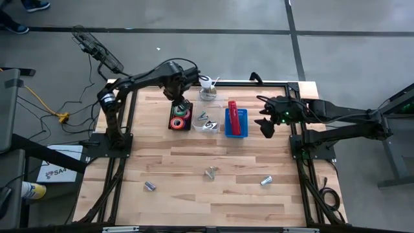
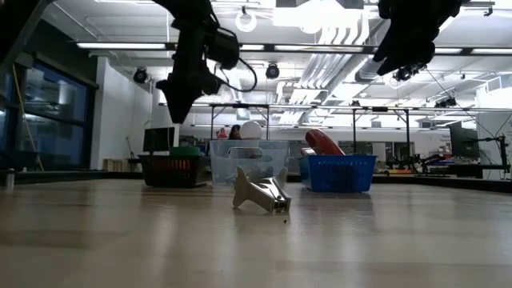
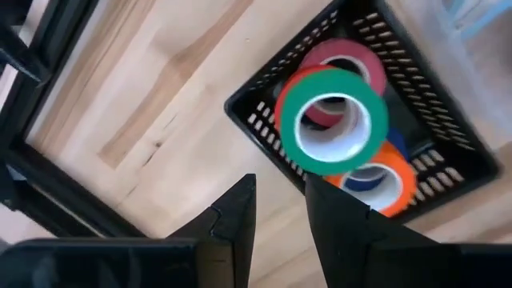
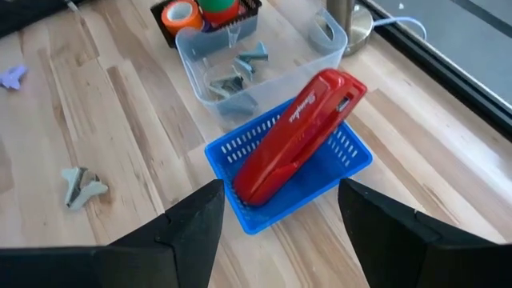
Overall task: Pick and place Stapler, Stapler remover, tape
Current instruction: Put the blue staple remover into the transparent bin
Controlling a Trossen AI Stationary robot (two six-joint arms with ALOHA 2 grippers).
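Red stapler (image 4: 300, 136) is already in the blue basket (image 4: 352, 164), lying tilted with its head up on the rim. That basket is my landmark. Clear tub (image 4: 200, 60) sits just beside it with a few grey staple removers (image 4: 232, 80) inside; black basket (image 3: 264, 120) sits beyond the tub and holds the tape rolls, green roll (image 3: 334, 120) on top of the stack.

Left gripper (image 3: 280, 212) hovers over the black basket, fingers nearly together with a narrow gap, nothing between them. Reads as tape just dropped off. Right gripper (image 4: 280, 216) hangs to the right of the blue basket, jaws spread wide, empty.

Step in hand, my guess: tape and stapler done, removers left. Three small grey pieces lie loose on the wood (image 1: 162, 162), well apart from the blue basket toward the table's near edge: one (image 1: 150, 186), one (image 1: 210, 172), one (image 1: 266, 180). Next move calls for opening up, reaching out and coming down on one.

Low view shows one remover (image 2: 262, 192) close up, lying on its side, prongs splayed. High view only shows specks. Left wrist view shows an orange roll (image 3: 392, 180) under the green.
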